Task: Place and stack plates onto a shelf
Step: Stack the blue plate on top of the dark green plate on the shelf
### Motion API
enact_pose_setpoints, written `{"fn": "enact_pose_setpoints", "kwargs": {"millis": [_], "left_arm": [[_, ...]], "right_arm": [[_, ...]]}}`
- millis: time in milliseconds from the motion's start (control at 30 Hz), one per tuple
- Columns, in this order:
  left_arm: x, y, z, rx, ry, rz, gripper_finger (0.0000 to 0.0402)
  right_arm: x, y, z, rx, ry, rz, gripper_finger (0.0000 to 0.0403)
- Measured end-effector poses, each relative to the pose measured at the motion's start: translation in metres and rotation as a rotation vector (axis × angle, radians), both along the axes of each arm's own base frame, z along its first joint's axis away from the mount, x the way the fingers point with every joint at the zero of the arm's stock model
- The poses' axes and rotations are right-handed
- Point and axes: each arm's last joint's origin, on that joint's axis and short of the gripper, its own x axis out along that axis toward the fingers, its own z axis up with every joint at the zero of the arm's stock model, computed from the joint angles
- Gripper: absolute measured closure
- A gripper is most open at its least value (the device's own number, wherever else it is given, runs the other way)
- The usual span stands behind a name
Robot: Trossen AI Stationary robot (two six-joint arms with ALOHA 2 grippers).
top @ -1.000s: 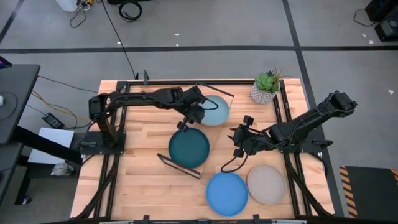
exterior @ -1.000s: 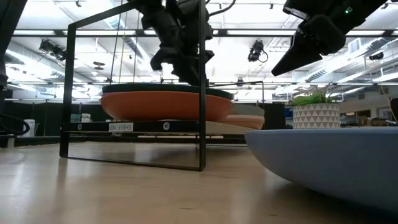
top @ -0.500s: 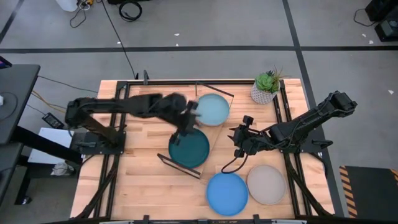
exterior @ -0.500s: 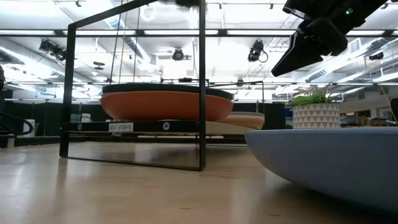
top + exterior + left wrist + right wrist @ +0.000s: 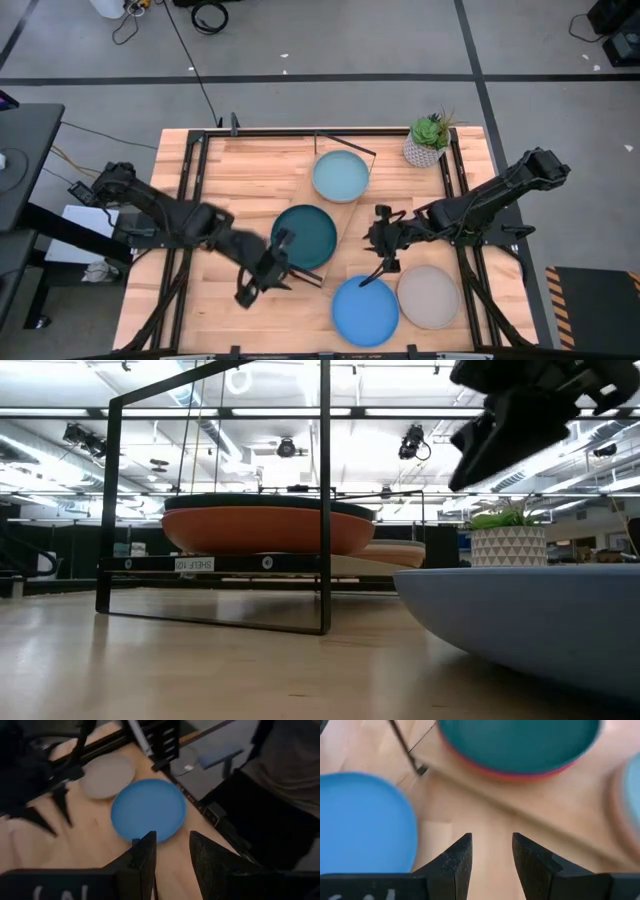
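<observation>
High view: both end effectors released, left end effector (image 5: 262, 283) and right end effector (image 5: 381, 255) flanking the bright blue plate (image 5: 365, 311) at the desk's front edge; simultaneous approaches risk collision beside the shelf (image 5: 345, 215).

The left end effector (image 5: 262, 283) is no longer over the shelf (image 5: 345, 212) by the pale blue plate (image 5: 340, 176); it now sits near the bench's front, just beside the teal plate (image 5: 304, 237). The right end effector (image 5: 380, 240) has edged slightly toward the bright blue plate (image 5: 365, 311).
</observation>
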Motion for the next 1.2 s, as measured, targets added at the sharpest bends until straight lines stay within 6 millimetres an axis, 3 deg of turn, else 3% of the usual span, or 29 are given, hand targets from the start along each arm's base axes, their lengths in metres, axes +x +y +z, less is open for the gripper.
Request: {"fn": "enact_pose_setpoints", "kwargs": {"millis": [200, 433, 667, 833, 1200], "left_arm": [[-0.020, -0.027, -0.005, 0.041, 0.029, 0.155, 0.0276], [-0.034, -0.039, -0.009, 0.143, 0.024, 0.208, 0.0276], [-0.038, -0.037, -0.013, 0.190, 0.066, 0.206, 0.0276], [-0.037, -0.035, -0.013, 0.263, 0.044, 0.185, 0.0276], [-0.035, -0.029, -0.015, 0.321, 0.058, 0.159, 0.0276]], "right_arm": [[0.016, 0.016, -0.021, 0.069, 0.159, 0.051, 0.0256], [0.039, 0.032, -0.028, 0.211, 0.287, 0.088, 0.0246], [0.049, 0.050, -0.038, 0.278, 0.373, 0.060, 0.0206], [0.049, 0.058, -0.043, 0.217, 0.441, -0.023, 0.0185], [0.040, 0.069, -0.046, 0.234, 0.463, -0.146, 0.0204]]}}
